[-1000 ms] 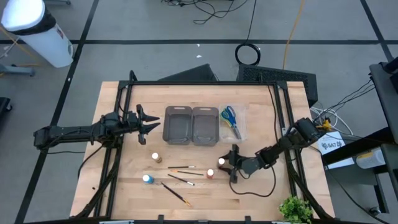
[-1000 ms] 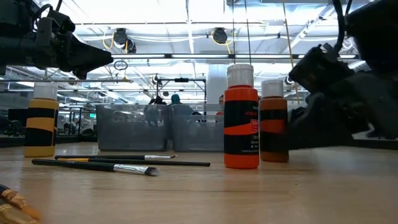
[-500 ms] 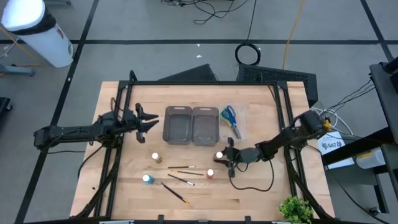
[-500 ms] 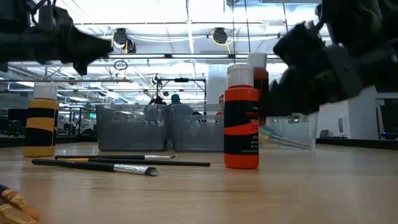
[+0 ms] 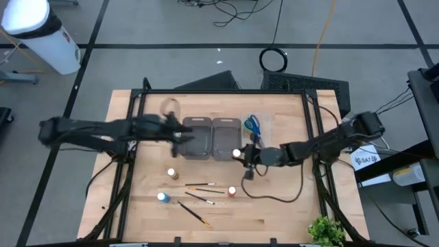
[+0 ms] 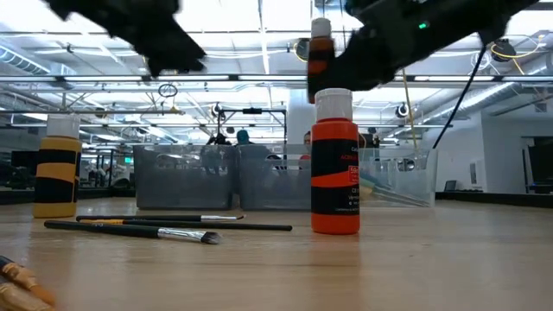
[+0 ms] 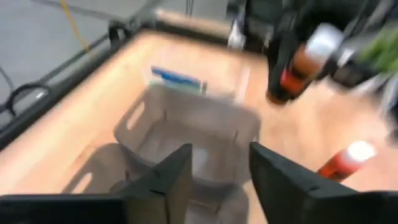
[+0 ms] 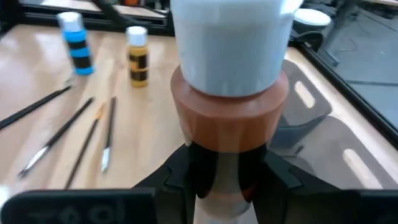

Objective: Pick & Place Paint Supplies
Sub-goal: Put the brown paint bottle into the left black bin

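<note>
Right gripper (image 5: 241, 155) is pinched on the brown bottle (image 5: 237, 154), carrying it clear of the table just beside the right grey tray (image 5: 226, 139), at its near corner; right wrist view shows the fingers (image 8: 186, 167) clamped on the bottle's lower body, white cap up, bottle upright; low view has it hanging in the air above the orange bottle (image 6: 335, 161). Left gripper (image 5: 180, 134) is over the left grey tray (image 5: 197, 137); it's motion-blurred from above, but the left wrist view shows the fingers (image 7: 176, 174) spread with a plain gap and nothing between them, tray interior below. Orange bottle stands upright on the table, near of the trays; yellow-labelled bottle (image 5: 172, 173) stands off to its left, blue bottle (image 5: 162, 197) nearer the front edge; all three well apart. Brushes (image 5: 200, 186) lie flat between the yellow and orange bottles, another brush (image 5: 194, 213) angled toward the front edge, none touching a bottle as far as I can tell. Scissors (image 5: 254, 130) sit in the clear tray (image 5: 265, 123) right of the grey trays; blue and green handles visible, a third pair probably under them but too small to be sure.
</note>
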Action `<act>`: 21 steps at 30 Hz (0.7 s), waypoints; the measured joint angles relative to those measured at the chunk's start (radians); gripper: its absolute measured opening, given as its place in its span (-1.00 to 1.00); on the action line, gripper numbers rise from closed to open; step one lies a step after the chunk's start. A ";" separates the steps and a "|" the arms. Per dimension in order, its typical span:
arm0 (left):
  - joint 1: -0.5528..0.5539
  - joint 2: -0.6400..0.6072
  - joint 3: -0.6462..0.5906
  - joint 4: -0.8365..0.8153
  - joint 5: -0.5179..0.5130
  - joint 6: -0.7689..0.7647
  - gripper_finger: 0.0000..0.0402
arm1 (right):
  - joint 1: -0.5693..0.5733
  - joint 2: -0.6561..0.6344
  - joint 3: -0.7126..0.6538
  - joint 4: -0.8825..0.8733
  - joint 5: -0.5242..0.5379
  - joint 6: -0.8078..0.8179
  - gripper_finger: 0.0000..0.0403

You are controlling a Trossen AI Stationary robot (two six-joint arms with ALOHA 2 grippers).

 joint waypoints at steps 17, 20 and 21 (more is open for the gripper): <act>-0.151 0.650 0.507 0.006 -0.104 0.314 0.54 | -0.113 0.114 0.026 0.037 -0.136 -0.038 -0.51; -0.154 0.676 0.536 0.011 -0.104 0.312 0.50 | -0.109 0.114 0.026 0.033 -0.135 -0.035 -0.50; -0.154 0.677 0.538 0.006 -0.103 0.308 0.47 | -0.105 0.114 0.026 0.036 -0.135 -0.036 -0.50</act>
